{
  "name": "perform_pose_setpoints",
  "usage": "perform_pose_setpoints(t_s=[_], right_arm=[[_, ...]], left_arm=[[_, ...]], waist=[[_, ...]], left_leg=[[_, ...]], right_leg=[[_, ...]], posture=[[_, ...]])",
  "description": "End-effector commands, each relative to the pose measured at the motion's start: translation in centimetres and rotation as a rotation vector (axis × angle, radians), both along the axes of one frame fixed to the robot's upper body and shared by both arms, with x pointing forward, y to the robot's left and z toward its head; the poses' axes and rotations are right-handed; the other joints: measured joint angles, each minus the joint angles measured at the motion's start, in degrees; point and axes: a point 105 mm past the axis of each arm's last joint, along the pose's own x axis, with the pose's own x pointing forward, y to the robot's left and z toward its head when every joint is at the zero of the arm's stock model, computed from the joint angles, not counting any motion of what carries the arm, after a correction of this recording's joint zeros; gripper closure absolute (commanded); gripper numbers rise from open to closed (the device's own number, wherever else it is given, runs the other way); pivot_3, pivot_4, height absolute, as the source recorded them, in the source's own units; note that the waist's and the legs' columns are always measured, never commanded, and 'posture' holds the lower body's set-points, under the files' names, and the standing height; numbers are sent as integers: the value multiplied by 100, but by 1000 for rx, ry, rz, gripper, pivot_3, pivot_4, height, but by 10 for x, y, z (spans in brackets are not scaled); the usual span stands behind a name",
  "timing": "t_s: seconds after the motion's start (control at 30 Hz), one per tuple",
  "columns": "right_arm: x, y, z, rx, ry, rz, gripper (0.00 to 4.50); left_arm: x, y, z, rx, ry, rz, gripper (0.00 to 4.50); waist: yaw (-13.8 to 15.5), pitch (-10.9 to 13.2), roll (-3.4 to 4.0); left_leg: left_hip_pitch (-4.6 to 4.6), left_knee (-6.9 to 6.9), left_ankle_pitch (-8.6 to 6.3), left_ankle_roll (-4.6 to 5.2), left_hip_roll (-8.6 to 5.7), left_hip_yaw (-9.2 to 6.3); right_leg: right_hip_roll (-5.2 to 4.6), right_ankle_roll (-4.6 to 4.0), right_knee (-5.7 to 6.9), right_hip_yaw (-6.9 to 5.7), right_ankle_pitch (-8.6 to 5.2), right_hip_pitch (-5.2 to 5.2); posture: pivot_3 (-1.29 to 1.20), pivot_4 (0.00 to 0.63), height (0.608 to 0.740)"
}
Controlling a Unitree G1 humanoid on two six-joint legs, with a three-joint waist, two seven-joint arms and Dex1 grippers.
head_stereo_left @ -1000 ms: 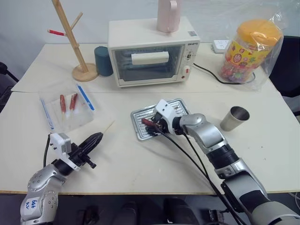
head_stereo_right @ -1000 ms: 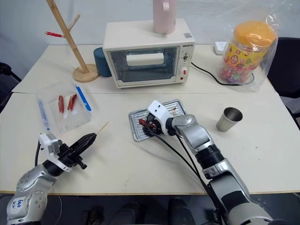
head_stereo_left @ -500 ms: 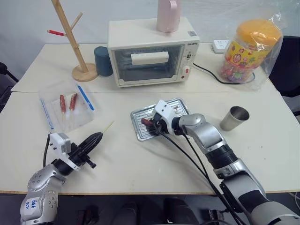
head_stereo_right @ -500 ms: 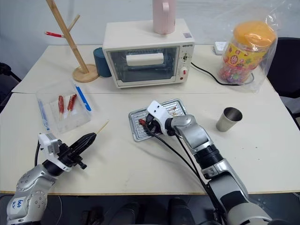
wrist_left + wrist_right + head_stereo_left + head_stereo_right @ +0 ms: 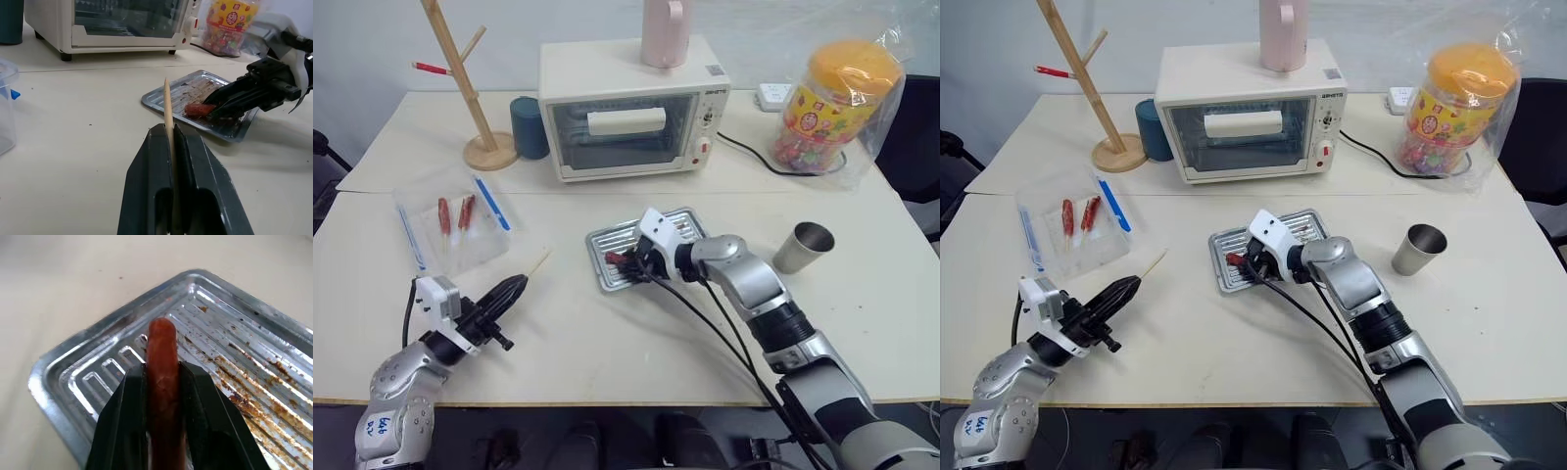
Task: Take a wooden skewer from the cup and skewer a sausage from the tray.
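A glossy reddish-brown sausage (image 5: 163, 350) sits between the black fingers of my right gripper (image 5: 625, 262), which is shut on it low over the near-left part of the silver ridged tray (image 5: 599, 282). Whether the sausage's free end touches the tray I cannot tell. My left gripper (image 5: 514, 286) hovers near the table's front left, shut on the wooden skewer (image 5: 167, 105), whose pointed tip aims toward the tray. The steel cup (image 5: 803, 247) stands to the right of the tray.
Behind the tray stands a white toaster oven (image 5: 631, 108) with a pink jug (image 5: 664, 29) on top. A dark blue cup (image 5: 529, 127) and a wooden stand (image 5: 460, 78) are at back left. A clear plastic box (image 5: 455, 230) sits left, a bagged candy jar (image 5: 837, 103) back right.
My right gripper's fingers have closed on the sausage and its wrist has turned a little. The left gripper and skewer have stayed put.
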Motion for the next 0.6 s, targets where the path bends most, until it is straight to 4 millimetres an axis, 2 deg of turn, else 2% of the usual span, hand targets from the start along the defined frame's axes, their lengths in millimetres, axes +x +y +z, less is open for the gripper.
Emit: perform_pose_setpoints(t_s=[0.03,0.17,0.3,0.37,0.43,0.47,0.53,0.6], right_arm=[[-3,-2,21,26,-60,49,3469],[-10,-5,40,69,-67,94,3469],[-12,-4,29,38,-53,103,3469],[-13,2,32,85,-38,95,3469],[-15,9,34,132,19,85,3092],[-10,11,36,138,-23,66,2967],[-5,13,38,137,-87,46,2385],[-3,14,31,97,-107,48,1942]], left_arm=[[0,2,8,28,-39,-2,4500],[0,-2,10,35,-47,-27,4500],[2,-4,10,36,-49,-39,4500],[2,-4,10,36,-50,-40,4500],[2,-4,9,36,-48,-39,4500],[2,-3,9,36,-46,-38,4500],[2,-3,8,37,-45,-37,4500],[1,-3,7,36,-42,-35,4500]], waist=[[-3,0,0],[-15,0,0],[-47,0,0],[-59,0,0],[-83,0,0],[-82,0,0],[-76,0,0],[-72,0,0]], left_leg=[[0,0,0,0,0,0],[0,-2,0,0,1,0],[0,-2,0,0,1,0],[0,-2,0,0,1,0],[0,-4,0,-1,2,0],[0,-5,1,-2,3,0],[0,-5,2,-3,3,0],[0,-4,2,-3,2,0]], right_leg=[[0,0,0,0,0,0],[0,0,0,0,0,-1],[0,0,-1,0,0,0],[0,0,-1,0,0,-1],[1,0,1,0,0,-2],[2,0,3,1,0,-2],[2,0,8,0,0,-3],[1,0,7,0,0,-2]], posture=[[0,150,740],[0,150,740],[0,150,740],[0,150,740],[0,150,740],[0,150,740],[0,150,740],[0,150,740]])
